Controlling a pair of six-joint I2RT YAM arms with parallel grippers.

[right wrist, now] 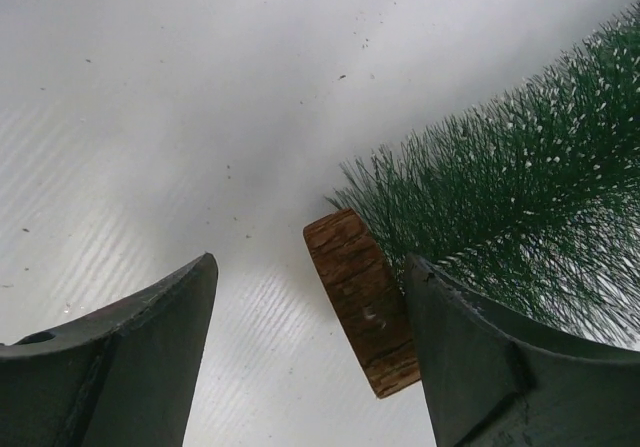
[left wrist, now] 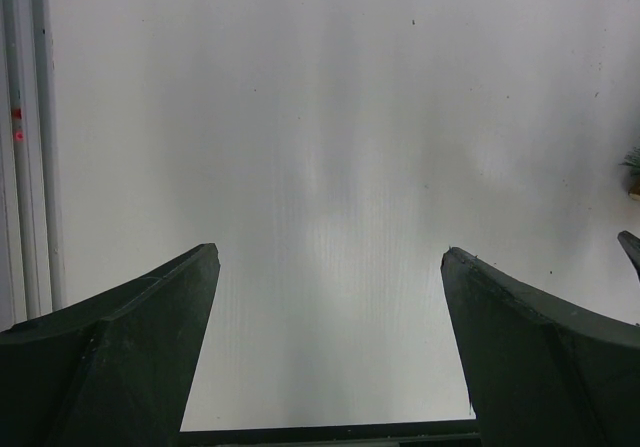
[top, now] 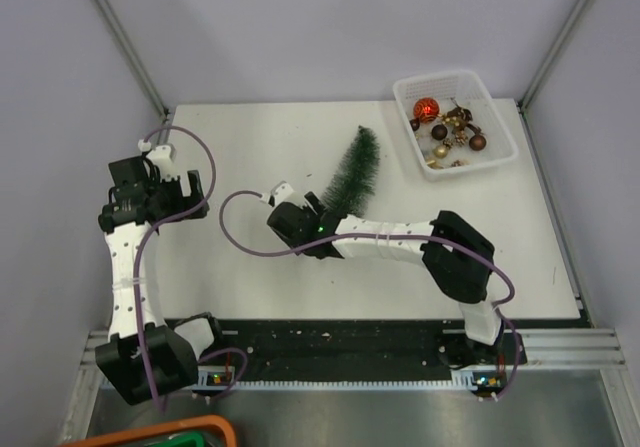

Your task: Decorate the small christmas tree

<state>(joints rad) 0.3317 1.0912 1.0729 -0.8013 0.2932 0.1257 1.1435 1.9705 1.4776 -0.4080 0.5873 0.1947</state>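
Lying sideways: small christmas tree (right wrist: 520,177), base inside open right hand (right wrist: 310,267); left hand (left wrist: 328,250) open too.

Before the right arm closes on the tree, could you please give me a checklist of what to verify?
1. The right gripper is open: ok.
2. The wooden disc base sits between its fingers: ok, close to one.
3. The small christmas tree stands upright: not ok, it lies on the table.
4. The bristles are free of the fingers: cannot tell.
5. The left gripper is open and empty: ok.
6. The baubles are in the basket: ok.
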